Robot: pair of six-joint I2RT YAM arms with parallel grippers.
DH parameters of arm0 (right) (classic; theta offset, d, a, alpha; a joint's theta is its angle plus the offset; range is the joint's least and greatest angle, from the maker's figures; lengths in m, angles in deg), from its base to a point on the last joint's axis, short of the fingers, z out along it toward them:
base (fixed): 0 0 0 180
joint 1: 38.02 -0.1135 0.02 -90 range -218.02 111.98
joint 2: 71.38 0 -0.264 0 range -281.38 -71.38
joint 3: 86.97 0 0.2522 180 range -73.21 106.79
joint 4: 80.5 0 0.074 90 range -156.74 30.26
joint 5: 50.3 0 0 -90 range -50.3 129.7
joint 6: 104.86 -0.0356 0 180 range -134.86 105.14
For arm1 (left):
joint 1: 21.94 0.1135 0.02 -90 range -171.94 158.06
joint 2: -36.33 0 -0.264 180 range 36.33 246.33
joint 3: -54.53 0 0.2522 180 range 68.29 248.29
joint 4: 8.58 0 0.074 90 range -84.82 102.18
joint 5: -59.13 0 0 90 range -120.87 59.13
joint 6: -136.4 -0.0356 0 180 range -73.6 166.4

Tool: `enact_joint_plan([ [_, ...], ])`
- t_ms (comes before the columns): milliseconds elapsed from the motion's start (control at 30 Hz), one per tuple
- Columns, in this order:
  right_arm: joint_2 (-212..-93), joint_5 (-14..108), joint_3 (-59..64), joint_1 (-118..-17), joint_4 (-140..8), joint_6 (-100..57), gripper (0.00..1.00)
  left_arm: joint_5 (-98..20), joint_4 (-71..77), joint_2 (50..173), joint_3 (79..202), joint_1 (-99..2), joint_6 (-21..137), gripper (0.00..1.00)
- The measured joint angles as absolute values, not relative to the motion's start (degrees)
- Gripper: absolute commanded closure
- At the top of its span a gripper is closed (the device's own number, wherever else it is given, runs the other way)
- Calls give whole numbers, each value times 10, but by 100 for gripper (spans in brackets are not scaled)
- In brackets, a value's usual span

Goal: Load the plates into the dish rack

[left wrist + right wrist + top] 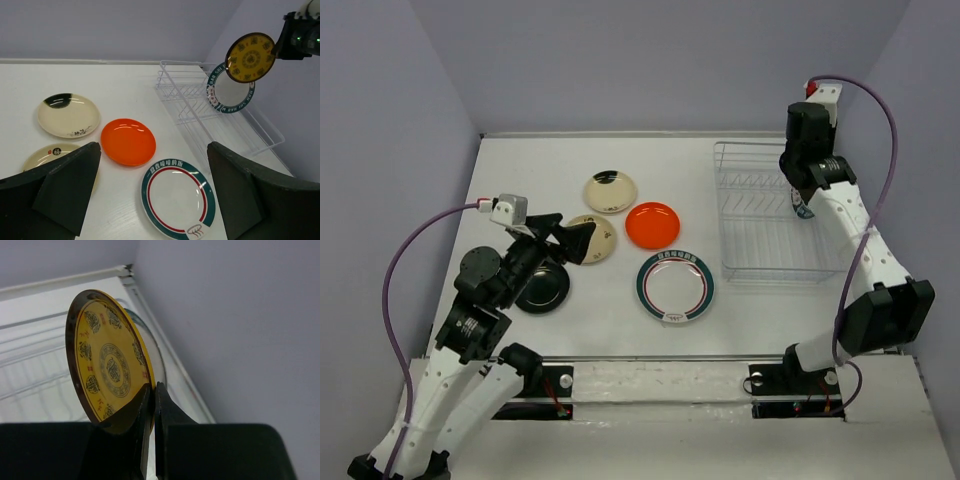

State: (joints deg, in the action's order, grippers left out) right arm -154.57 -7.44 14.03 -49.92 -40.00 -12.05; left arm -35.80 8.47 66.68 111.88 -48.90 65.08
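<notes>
Rack end: the right gripper (152, 390) is pinched tight on the lower rim of the amber-yellow plate (107, 370), a thin glossy disc carried on edge, its face printed with dark round medallions and its rim brown. The dish rack (760, 240) is a rectangular basket of thin white wire with a row of tines; it holds one dish, a white plate with a dark teal rim band (231, 95) standing on edge at the far right end. In the right wrist view we see that plate just behind the amber one. In the left wrist view the amber one sits higher and overlaps its top edge. From above, the arm hides both almost entirely. The left gripper (154, 165) has its jaws spread wide, holding nothing, high over the white, faintly grained table (520, 170). Lying flat there are the second teal-rimmed plate (675, 285), with a red inner ring, a glossy orange-red plate (653, 224), and two cream plates (610, 191) (595, 238) with dark brush marks. We find the black plate (542, 288) only in the top view, partly under the left arm.
</notes>
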Motion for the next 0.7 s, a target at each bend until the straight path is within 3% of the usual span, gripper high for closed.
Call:
enact_joint_plan([
  [367,-1693,-159,153,-455,-459,38,93,-329,98,650,1119,-551,635,1],
  [700,-1700,-148,122,-455,-522,83,93,-294,109,650,1119,-572,626,1],
])
